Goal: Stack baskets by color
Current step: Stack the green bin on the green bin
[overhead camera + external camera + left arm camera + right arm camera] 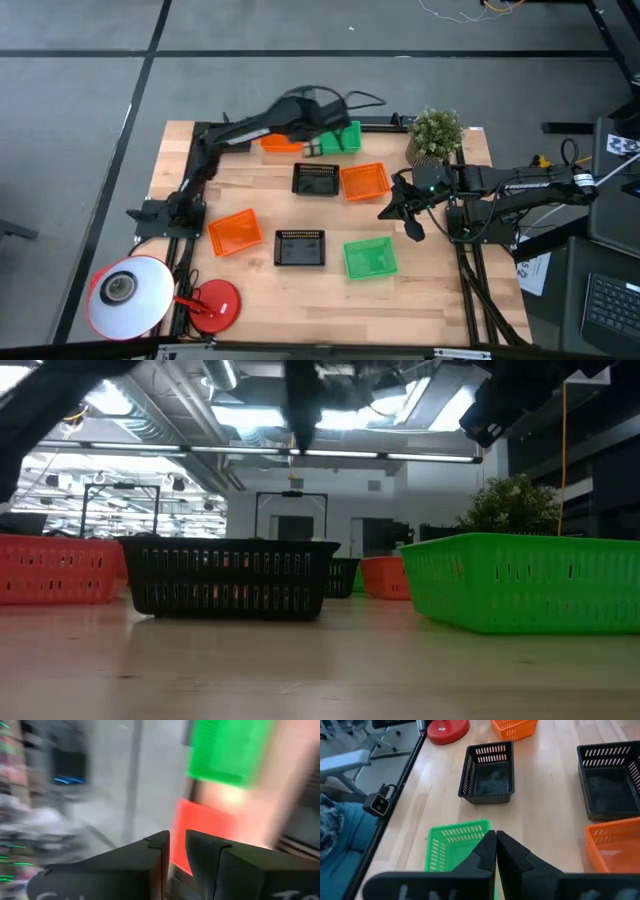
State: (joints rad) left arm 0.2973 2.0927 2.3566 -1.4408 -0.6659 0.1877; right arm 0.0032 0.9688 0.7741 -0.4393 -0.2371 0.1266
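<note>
Mesh-walled rectangular plastic baskets [366,181]; right claw [496,840] pressed together, left claw [177,842] unclear.

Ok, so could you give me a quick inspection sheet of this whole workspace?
Surface: wooden table, bare wood between items.
Job's things: eight baskets visible, none visibly stacked: three orange baskets, two green baskets, three black baskets.
Clutter: potted plant, red disc, white round object.
Hands: left hand near the table's far edge; right hand shut, empty, above the near green one.
Cables: loops at far edge.
Surroundings: grey floor, keyboard beside table.
</note>
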